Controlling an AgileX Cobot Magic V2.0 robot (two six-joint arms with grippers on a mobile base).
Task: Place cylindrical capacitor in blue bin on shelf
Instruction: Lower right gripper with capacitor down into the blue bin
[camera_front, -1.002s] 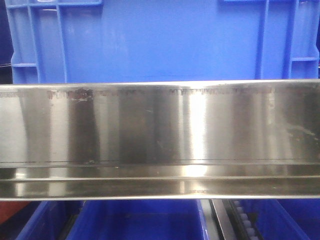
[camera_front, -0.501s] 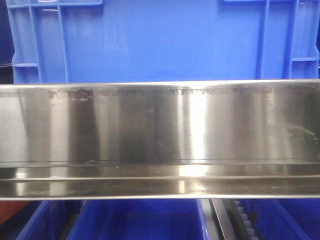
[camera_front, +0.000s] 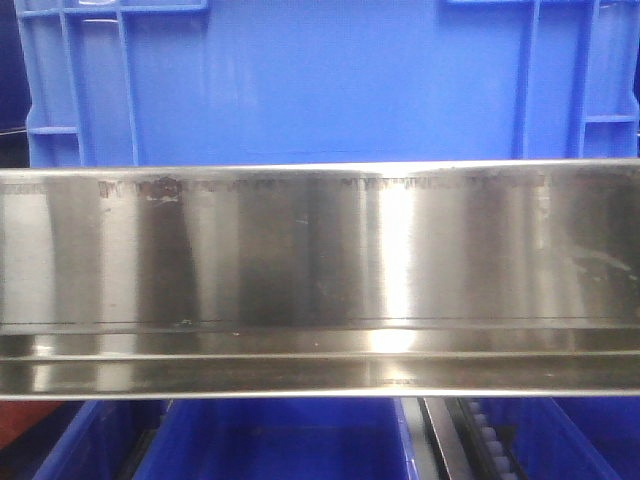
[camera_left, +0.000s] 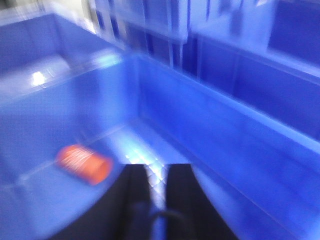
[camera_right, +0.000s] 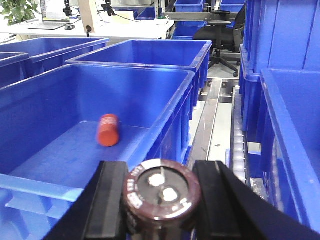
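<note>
Logged no shift at shelf (camera_front: 320, 250). Found cylindrical capacitor (camera_right: 108, 130) loose in blue bin (camera_right: 172, 115), judged placed; left gripper (camera_left: 157, 172) parted, empty; right gripper (camera_right: 161, 170) clamped on brown capacitor (camera_right: 161, 196).

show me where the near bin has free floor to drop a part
Blue bin: floor is bare left of and in front of the orange-red capacitor, up to the near wall. Only its spot by the far wall is taken.
</note>
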